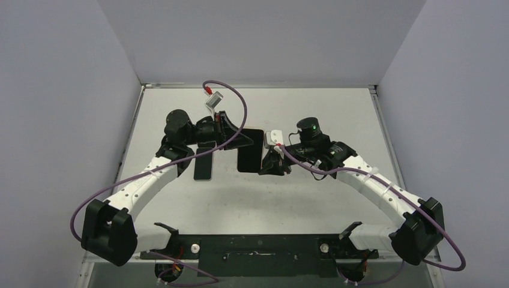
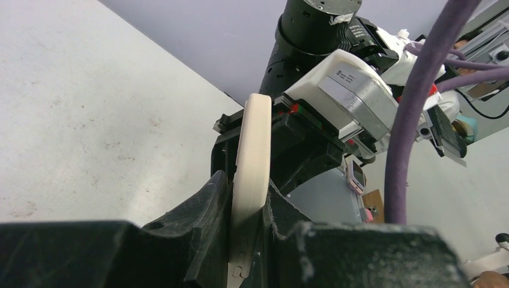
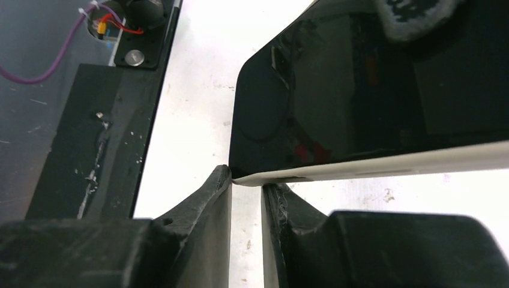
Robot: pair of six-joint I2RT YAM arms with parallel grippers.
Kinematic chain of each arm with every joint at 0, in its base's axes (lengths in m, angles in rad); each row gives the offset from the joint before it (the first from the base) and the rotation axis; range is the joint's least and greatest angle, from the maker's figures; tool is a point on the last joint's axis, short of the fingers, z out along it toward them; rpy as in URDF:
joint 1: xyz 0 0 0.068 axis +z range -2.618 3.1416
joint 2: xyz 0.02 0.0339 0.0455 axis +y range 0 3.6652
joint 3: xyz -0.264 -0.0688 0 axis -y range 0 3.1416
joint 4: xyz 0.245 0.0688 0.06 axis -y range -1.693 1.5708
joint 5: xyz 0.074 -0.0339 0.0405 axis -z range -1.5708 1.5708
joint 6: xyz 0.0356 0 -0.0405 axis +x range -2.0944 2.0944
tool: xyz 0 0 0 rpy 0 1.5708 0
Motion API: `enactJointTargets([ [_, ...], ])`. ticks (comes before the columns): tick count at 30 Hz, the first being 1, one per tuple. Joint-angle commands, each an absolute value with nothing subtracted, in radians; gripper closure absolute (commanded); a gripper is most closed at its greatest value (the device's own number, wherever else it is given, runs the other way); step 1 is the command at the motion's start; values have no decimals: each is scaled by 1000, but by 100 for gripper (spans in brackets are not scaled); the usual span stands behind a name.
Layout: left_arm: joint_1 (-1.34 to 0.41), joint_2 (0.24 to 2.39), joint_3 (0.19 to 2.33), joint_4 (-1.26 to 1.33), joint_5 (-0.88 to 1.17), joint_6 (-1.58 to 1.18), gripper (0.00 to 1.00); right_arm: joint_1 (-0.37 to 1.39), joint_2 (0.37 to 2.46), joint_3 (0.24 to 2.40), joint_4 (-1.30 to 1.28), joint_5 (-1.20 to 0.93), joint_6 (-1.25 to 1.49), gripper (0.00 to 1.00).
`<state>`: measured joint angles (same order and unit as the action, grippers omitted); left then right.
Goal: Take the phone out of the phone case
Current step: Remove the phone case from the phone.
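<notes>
Left gripper: clenched on phone case edge.
Right gripper: near-closed; I couldn't tell its grip.
Technique: I judged slow corner peel off phone best.

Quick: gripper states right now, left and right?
Left gripper: closed on the phone, at its cream edge.
Right gripper: nearly closed at the phone's corner; whether it grips cannot be told.

No readable text, brand or number anywhere; only a grey sticker with tiny dark print, on the white box in the left wrist view, too small and blurred to make out.
</notes>
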<state>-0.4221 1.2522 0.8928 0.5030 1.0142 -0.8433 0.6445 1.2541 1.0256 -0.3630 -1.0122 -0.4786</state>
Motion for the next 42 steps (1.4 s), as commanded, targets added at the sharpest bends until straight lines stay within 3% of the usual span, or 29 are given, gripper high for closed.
enactJointTargets([
  [1, -431, 1257, 913, 626, 1009, -1134, 100, 667, 1278, 1067, -318, -865, -709, 100],
  [8, -432, 1276, 911, 648, 1016, -1178, 100, 670, 1268, 1065, -282, -786, -739, 100],
  [17, -427, 1259, 875, 679, 968, -1172, 100, 658, 1231, 970, -87, -755, -578, 100],
  [19, -421, 1244, 862, 678, 924, -1152, 100, 642, 1206, 938, -46, -756, -515, 93],
  [24, -397, 1188, 781, 674, 753, -1119, 100, 585, 1101, 840, 79, -762, -271, 53],
  [27, -393, 1157, 733, 677, 623, -1114, 100, 559, 1042, 786, 129, -752, -97, 37],
  [33, -387, 1132, 679, 692, 485, -1150, 100, 552, 993, 781, 132, -722, 234, 22],
  [42, -387, 1143, 659, 783, 425, -1208, 100, 554, 1022, 751, 239, -719, 643, 21],
])
